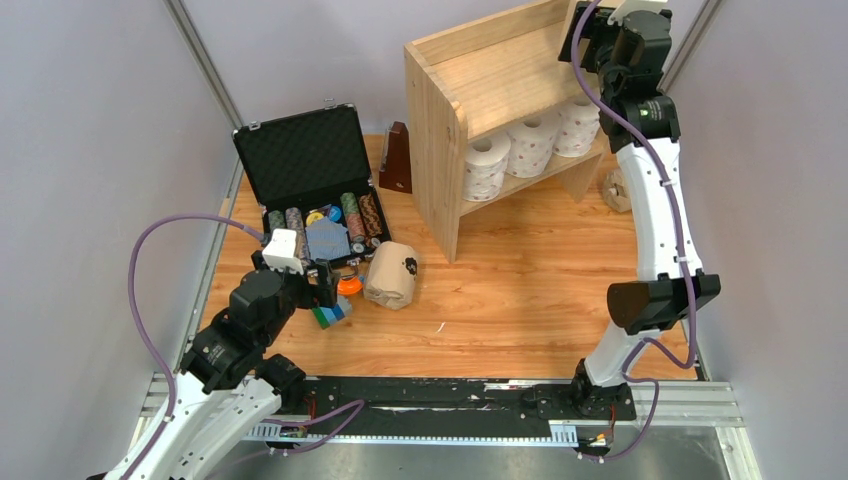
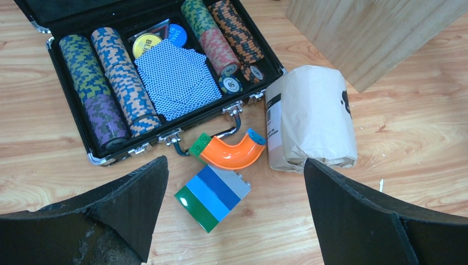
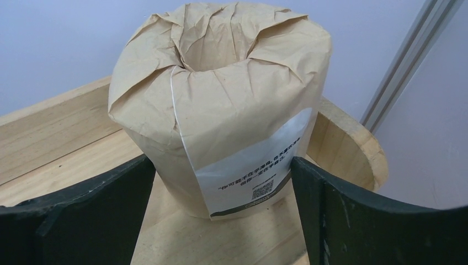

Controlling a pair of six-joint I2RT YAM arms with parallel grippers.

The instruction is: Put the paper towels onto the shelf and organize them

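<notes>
Black pads first, since they're nearest. The left gripper hangs wide open over the near left of the table, holding nothing. Right under it sit a striped toy block and an orange curved piece. Just right of those is a lying tan roll on its side, touching neither pad. My guess is the jaws are spread like that to fit the roll's width, and the toys look close enough to get bumped. Behind them the poker case lies open, nothing to do with the job.

Further back, the shelf has three white rolls standing in a row on the tier under the top board, so white looks sorted. At the far right end of the top, inside the raised rim, an upright tan roll stands on the wood. The right gripper is right at it. Can't tell whether it's squeezing the roll or not. What seems to be a third tan roll lies on the table right of the shelf.
</notes>
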